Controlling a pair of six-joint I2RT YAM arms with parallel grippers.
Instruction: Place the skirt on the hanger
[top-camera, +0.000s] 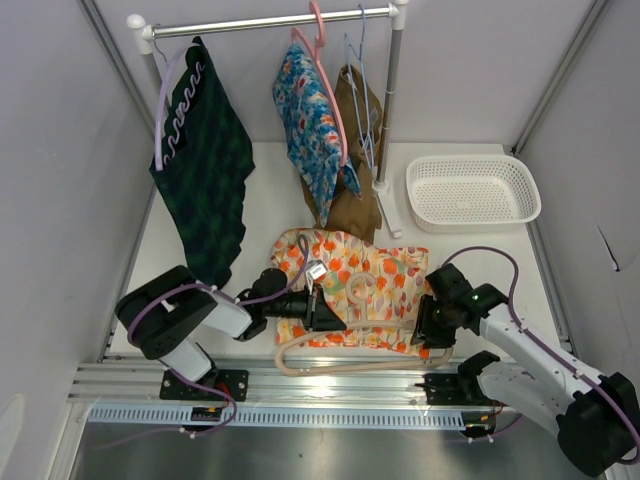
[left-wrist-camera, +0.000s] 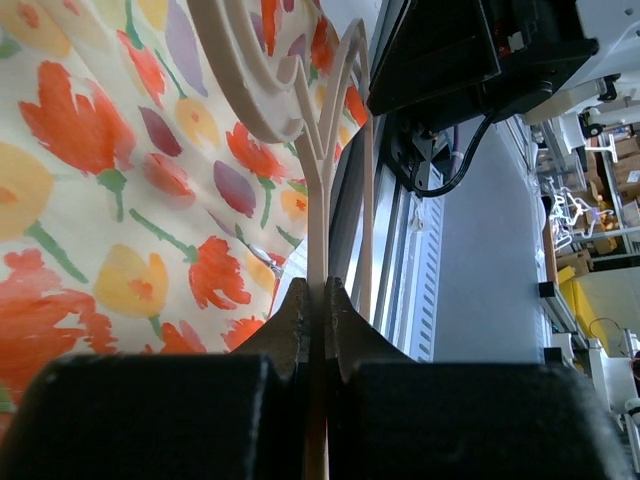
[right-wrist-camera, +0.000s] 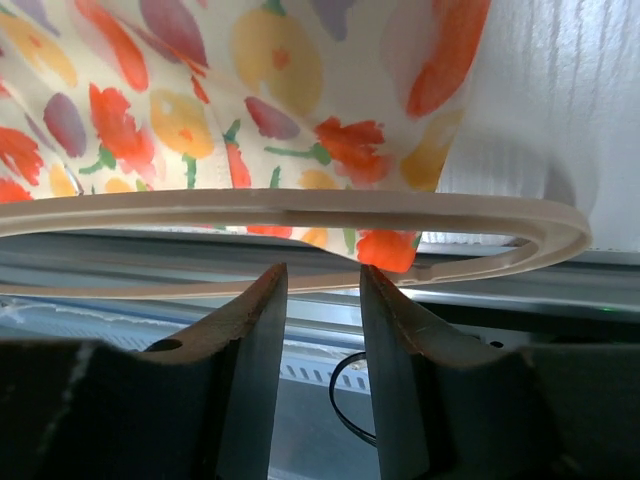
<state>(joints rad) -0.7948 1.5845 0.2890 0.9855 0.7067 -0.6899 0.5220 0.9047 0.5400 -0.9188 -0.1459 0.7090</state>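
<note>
The skirt (top-camera: 360, 275) is cream with orange and yellow flowers and lies flat on the table near the front. A beige plastic hanger (top-camera: 340, 345) lies over its near edge. My left gripper (top-camera: 322, 312) is shut on a bar of the hanger (left-wrist-camera: 318, 230), with the skirt (left-wrist-camera: 110, 190) under it. My right gripper (top-camera: 424, 330) is open at the hanger's right end. In the right wrist view the hanger's bars (right-wrist-camera: 300, 205) cross just beyond my fingertips (right-wrist-camera: 268, 290), and the skirt's hem (right-wrist-camera: 250, 90) hangs above them.
A clothes rail (top-camera: 260, 22) stands at the back with a dark green garment (top-camera: 205, 170), a blue floral garment (top-camera: 312, 125) and a brown one (top-camera: 355, 150) on hangers. A white basket (top-camera: 472, 192) sits at the back right. A metal rail (top-camera: 300, 385) runs along the table's front edge.
</note>
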